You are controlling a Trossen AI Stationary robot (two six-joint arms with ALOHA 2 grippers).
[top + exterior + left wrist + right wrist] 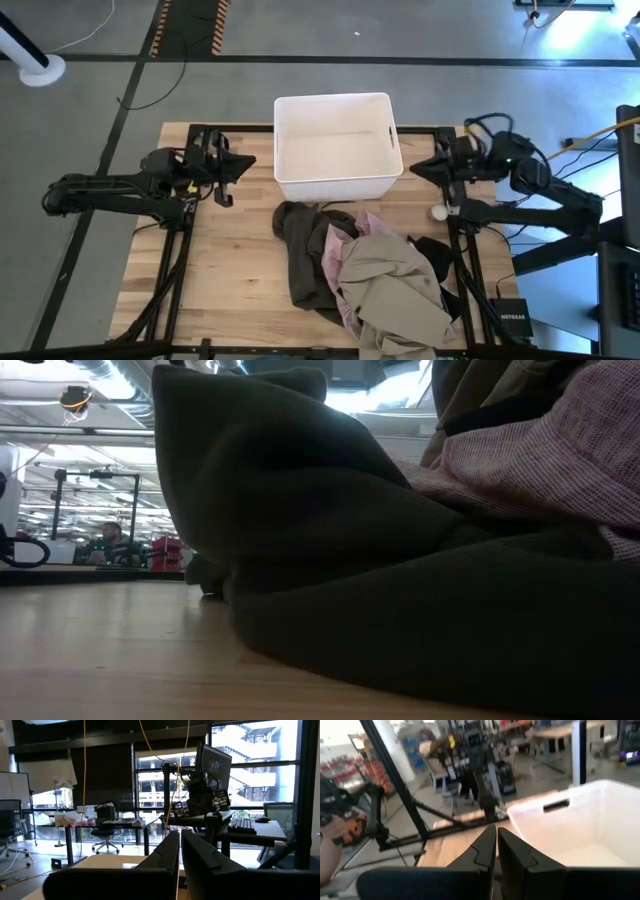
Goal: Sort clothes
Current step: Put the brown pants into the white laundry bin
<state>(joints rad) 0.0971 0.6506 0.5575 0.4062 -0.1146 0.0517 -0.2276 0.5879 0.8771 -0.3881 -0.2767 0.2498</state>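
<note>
The clothes lie in a heap on the near middle of the table: a dark olive-brown garment (305,255), a light pink one (340,262), a beige-tan one (395,290) on top, and a black one (435,255) at the right. The low view shows the olive-brown garment (400,580) and the pink one (560,460) close up. The navy garment is not in view. My left gripper (250,160) is shut and empty, left of the white bin (335,150); it also shows in the left wrist view (180,847). My right gripper (415,165) is shut and empty, right of the bin; it also shows in the right wrist view (496,845).
The white bin stands at the far middle of the table, with a slot handle in its wall (555,805). A small white object (438,212) lies near the right arm. A person's hand (332,835) and a seated person (113,540) show in the room beyond.
</note>
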